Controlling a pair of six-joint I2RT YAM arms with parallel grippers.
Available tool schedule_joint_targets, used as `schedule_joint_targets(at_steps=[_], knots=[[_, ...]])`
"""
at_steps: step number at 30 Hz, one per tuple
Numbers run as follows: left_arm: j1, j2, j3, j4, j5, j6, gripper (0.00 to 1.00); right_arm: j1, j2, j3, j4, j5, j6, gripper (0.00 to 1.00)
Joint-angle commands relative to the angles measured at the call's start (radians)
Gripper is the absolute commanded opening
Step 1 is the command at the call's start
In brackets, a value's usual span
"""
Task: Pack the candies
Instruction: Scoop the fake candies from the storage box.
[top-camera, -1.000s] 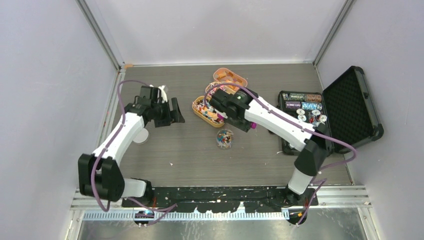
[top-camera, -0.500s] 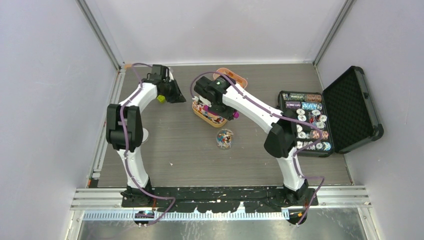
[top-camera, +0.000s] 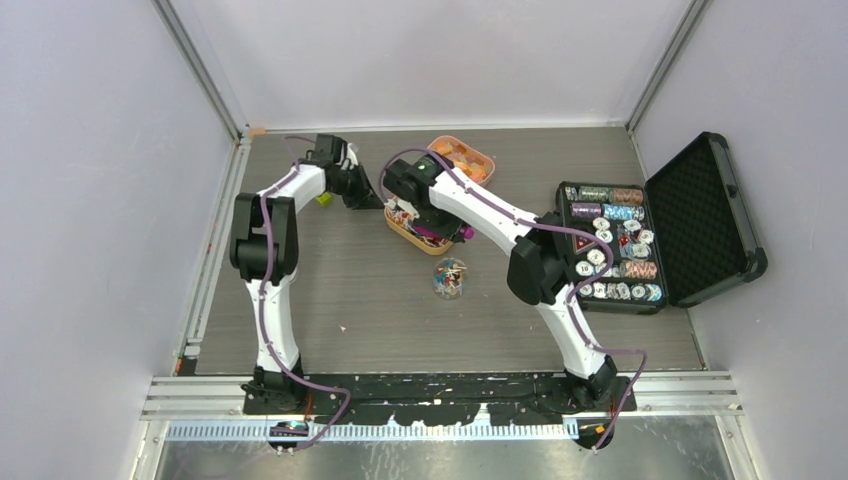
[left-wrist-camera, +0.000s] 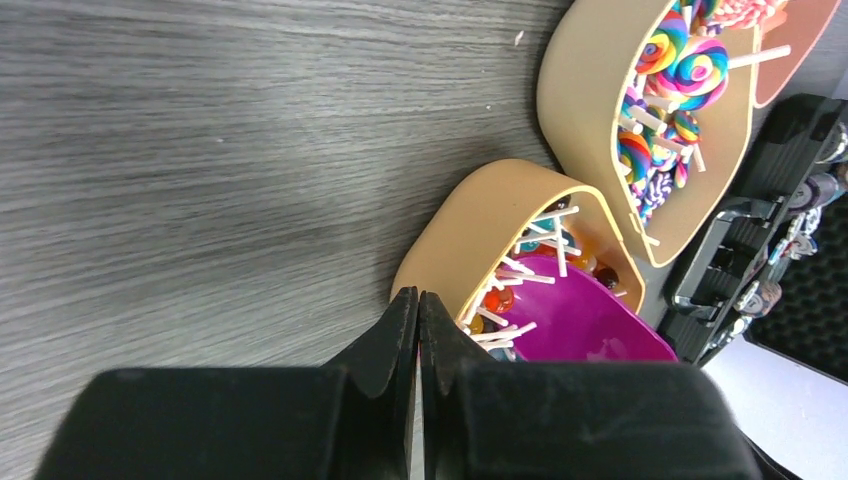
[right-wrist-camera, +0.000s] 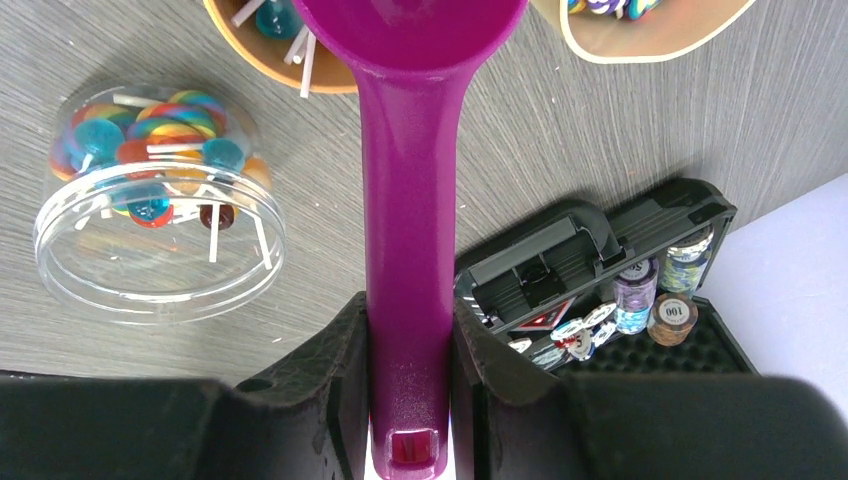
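Observation:
The candies (left-wrist-camera: 497, 298) are small coloured sweets on white sticks, lying in a tan tray (left-wrist-camera: 480, 225). The bowl of a magenta scoop (left-wrist-camera: 590, 325) rests among them. My right gripper (right-wrist-camera: 408, 305) is shut on the scoop's handle (right-wrist-camera: 410, 170), seen from above over the tan tray (top-camera: 402, 226). My left gripper (left-wrist-camera: 418, 300) is shut on nothing, its tips just beside the tray's outer wall. From above, the left gripper (top-camera: 366, 193) sits left of the tray. A clear round jar (right-wrist-camera: 160, 200) holds several more candies; from above the jar (top-camera: 450, 278) stands nearer the arms' bases.
A second tan tray (left-wrist-camera: 590, 110) of swirl lollipops lies beyond the first, and a pink tray (top-camera: 462, 158) sits farther back. An open black case (top-camera: 610, 245) of poker chips stands at the right. A small yellow-green object (top-camera: 322, 198) lies under the left arm.
My left arm has swung from the left middle to the far side, and its gripper has gone from open to shut beside the tan tray. My right arm has carried the scoop into the tray.

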Motion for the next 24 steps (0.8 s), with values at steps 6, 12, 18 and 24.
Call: schedule_joint_targets(at_steps=[6,12,18,24], knots=[[0.003,0.050,0.017,0.062,0.115,-0.041,0.06,0.000,0.020,0.028,0.066,-0.057,-0.059,0.01],[0.003,0.065,0.015,0.063,0.133,-0.048,0.06,-0.008,0.025,-0.002,0.126,-0.078,-0.056,0.01],[0.004,0.066,0.017,0.062,0.136,-0.043,0.06,-0.027,-0.004,-0.073,0.195,-0.108,-0.048,0.00],[0.004,0.066,0.013,0.063,0.136,-0.043,0.06,-0.040,-0.054,-0.166,0.277,-0.126,-0.041,0.00]])
